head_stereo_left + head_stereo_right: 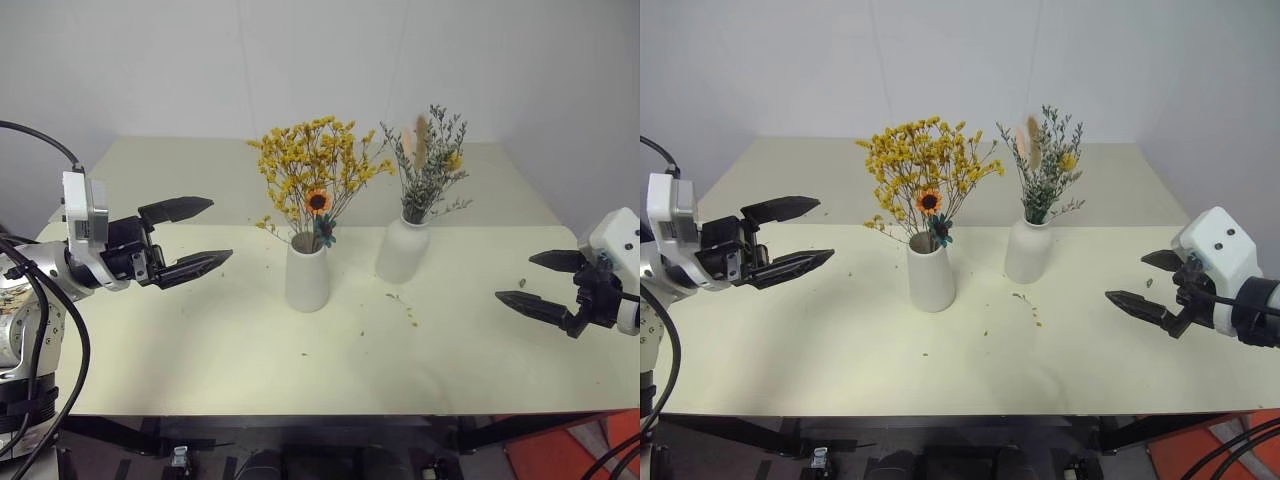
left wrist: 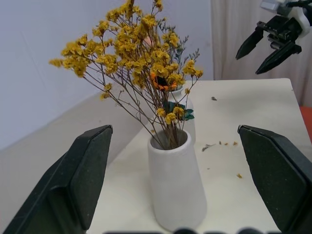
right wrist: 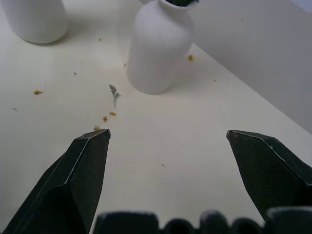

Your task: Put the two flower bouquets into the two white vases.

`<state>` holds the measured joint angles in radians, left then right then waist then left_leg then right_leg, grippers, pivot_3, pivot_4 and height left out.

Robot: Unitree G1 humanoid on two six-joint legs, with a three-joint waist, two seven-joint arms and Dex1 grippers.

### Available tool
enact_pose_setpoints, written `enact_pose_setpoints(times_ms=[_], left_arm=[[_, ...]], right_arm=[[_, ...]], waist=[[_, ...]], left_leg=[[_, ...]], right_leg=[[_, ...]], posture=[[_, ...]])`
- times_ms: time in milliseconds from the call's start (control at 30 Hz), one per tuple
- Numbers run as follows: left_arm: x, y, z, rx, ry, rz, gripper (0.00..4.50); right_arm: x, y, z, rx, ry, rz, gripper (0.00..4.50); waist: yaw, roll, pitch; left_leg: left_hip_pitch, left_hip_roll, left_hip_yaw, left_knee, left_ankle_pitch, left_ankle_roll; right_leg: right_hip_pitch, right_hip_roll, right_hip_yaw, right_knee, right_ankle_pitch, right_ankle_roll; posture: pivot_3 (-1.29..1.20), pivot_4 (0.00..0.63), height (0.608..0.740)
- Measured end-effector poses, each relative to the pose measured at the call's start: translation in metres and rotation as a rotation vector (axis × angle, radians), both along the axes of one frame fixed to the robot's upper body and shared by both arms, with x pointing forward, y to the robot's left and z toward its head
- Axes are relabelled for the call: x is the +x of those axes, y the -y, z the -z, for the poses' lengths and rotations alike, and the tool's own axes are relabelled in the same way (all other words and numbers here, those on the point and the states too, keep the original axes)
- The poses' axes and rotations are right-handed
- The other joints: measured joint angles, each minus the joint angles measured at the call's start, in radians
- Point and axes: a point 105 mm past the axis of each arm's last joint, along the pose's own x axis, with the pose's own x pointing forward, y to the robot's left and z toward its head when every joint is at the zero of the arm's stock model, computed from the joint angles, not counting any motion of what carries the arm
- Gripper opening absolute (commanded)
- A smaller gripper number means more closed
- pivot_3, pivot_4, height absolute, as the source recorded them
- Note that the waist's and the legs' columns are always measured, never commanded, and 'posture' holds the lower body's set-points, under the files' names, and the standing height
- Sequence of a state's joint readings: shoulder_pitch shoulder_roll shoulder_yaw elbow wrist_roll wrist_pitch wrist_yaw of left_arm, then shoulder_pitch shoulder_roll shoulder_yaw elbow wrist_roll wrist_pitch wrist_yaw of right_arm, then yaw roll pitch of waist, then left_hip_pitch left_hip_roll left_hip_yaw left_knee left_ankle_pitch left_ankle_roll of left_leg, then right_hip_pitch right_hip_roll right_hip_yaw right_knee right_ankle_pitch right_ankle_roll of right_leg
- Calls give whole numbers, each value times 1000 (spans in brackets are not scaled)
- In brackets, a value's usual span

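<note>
Centre of the head views: the tapered vase (image 1: pixel 307 275) stood upright on the pale cream table (image 1: pixel 200 350), a matte white cone with a wide mouth. It held the yellow bouquet (image 1: pixel 312 175), a bushy spray of tiny dry blossoms on thin wiry stems, with one orange daisy (image 1: pixel 318 201) and a small teal bloom low in the bunch. Just right of centre and slightly further back stood the bottle vase (image 1: pixel 402 250), rounded, matte white, narrow-necked, carrying the grey-green bouquet (image 1: pixel 430 165), a slimmer bunch with a soft peach plume. The two vases stood near each other, not touching.

The left gripper (image 1: pixel 195 238) hung at mid-left of the frame, its black pointed fingers spread apart with nothing between them. The right gripper (image 1: pixel 535 280) hung at lower right, fingers likewise apart and empty. Both were well clear of the vases.

The left wrist view showed the stems (image 2: pixel 168 131) packed inside the cone's mouth, and the right gripper at the upper right of the frame. The right wrist view showed fallen crumbs (image 3: pixel 105 118) and a small grey sprig (image 3: pixel 115 92) on the tabletop beside the bottle vase's base; the head views showed these as faint specks.
</note>
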<state>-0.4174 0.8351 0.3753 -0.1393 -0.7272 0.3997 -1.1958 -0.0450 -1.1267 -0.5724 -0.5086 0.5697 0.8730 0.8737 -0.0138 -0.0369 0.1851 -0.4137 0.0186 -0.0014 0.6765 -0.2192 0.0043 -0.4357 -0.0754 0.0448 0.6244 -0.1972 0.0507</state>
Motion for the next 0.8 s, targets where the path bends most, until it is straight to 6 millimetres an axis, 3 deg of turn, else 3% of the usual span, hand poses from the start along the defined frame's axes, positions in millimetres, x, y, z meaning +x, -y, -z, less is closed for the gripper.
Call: enact_pose_setpoints(times_ms=[333,800], left_arm=[[7,-2,1,-5,20,-38,4491],[10,-9,3,-11,43,-51,4491]], right_arm=[[-10,-12,1,14,53,-68,4500],[-8,-16,2,11,99,-79,4500]], waist=[[1,0,0],[1,0,0]], left_leg=[[0,0,0,0,0,0],[1,0,0,0,0,0]], right_leg=[[1,0,0,0,0,0],[1,0,0,0,0,0]], posture=[[0,150,740],[0,150,740]])
